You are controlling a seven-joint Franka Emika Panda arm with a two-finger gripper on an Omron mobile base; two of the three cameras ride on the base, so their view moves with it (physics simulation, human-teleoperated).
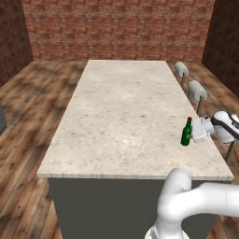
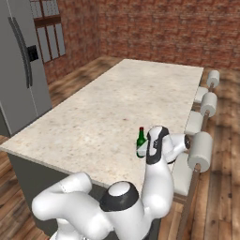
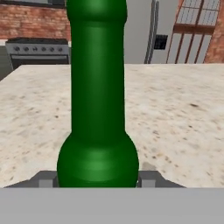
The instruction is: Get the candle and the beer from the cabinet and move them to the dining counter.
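You had the two-finger hand point(image 1: 195, 132) reaching in sideways from the right edge of the large beige speckled stone table point(image 1: 126, 107), and the small dark green glass bottle of beer point(image 1: 186, 133) with its red cap stood directly in front of it, between the fingers. In the hand view the bottle's point(image 3: 98, 109) body bulged out to both grey fingertips point(image 3: 148, 178), so the hand looked about half open and closed on the bottle, though whether it gripped firmly or merely touched I could not say. The bottle's base appeared to rest on the table, just inside the edge nearest the hand. I judged you held it low on the body to keep it steady while setting it down, and near the edge because that was within easy reach.

Its long axis ran upright, neck and cap pointing up, square to the table top. White-backed stools point(image 1: 197, 89) lined the side behind the hand; a grey refrigerator point(image 2: 21, 65) stood well beyond the table, opposite the hand.
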